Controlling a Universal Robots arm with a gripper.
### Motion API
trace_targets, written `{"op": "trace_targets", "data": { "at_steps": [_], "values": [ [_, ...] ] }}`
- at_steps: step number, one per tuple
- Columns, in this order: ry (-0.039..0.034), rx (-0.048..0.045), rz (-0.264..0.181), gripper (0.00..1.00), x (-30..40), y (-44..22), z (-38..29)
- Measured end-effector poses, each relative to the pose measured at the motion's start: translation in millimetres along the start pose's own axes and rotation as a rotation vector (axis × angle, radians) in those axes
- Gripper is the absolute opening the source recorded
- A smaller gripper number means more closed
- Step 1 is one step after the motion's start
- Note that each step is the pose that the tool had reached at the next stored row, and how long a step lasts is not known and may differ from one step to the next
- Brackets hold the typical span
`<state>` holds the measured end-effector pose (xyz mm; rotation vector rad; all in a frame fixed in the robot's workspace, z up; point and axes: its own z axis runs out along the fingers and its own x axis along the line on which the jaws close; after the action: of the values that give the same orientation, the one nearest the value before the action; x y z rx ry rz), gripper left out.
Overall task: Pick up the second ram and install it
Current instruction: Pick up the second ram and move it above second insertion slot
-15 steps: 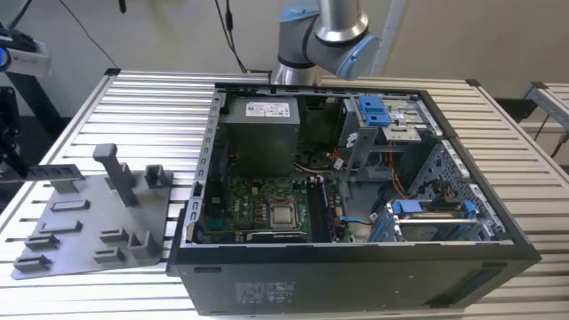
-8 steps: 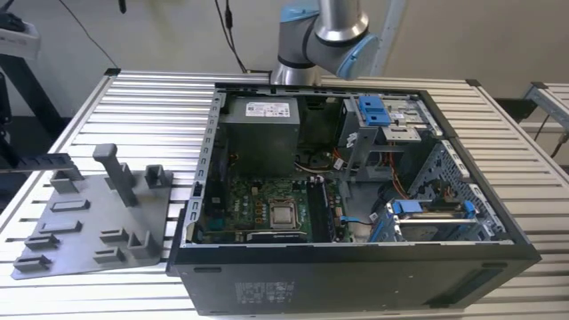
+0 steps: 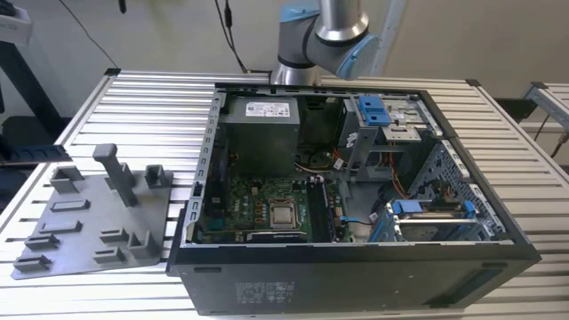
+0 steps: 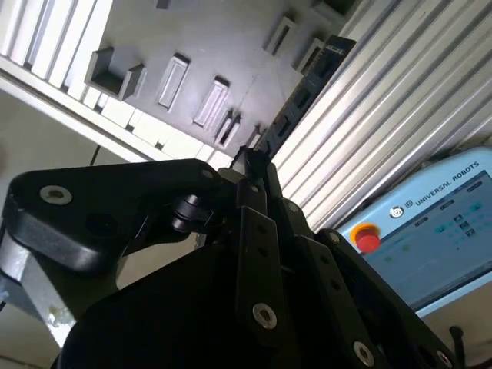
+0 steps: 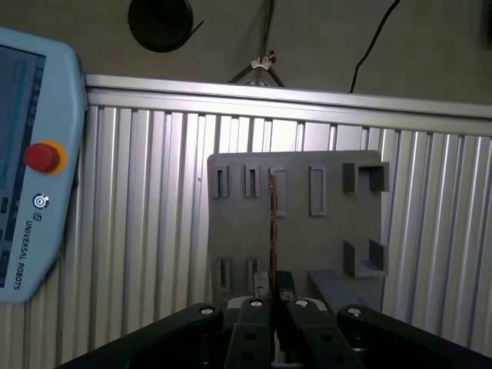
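In both wrist views my gripper (image 5: pixel 273 298) (image 4: pixel 250 163) is shut on the second ram (image 5: pixel 271 231) (image 4: pixel 301 98), a thin dark stick that pokes out from between the fingertips. In the first wrist view the stick shows edge-on as a narrow strip. It hangs well above the grey holder plate (image 5: pixel 296 223) (image 4: pixel 184 69) with its moulded slots. In the exterior view the open computer case (image 3: pixel 356 200) lies on the table, with the green motherboard (image 3: pixel 258 207) and its long black slots (image 3: pixel 318 207) inside.
The grey holder plate (image 3: pixel 89 220) lies on the ribbed aluminium table (image 3: pixel 151 113) at the exterior view's left of the case. A blue-edged teach pendant with a red button (image 5: pixel 31 169) (image 4: pixel 430 223) lies on the table. The arm's joints (image 3: pixel 324 37) rise behind the case.
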<state>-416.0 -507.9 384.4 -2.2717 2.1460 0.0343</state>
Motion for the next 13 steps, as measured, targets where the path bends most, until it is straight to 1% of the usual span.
{"op": "trace_targets", "data": {
  "at_steps": [5,8,11,13],
  "values": [
    [0.0001,-0.0001,0.000,0.14,-0.1,-0.7,-0.7],
    [0.0001,-0.0002,0.000,0.14,0.0,-4.0,-0.7],
    [0.0000,-0.0001,0.000,0.14,0.3,-9.7,-0.7],
    [0.0000,0.0000,0.000,0.14,0.4,-11.1,-0.7]
  ]
}}
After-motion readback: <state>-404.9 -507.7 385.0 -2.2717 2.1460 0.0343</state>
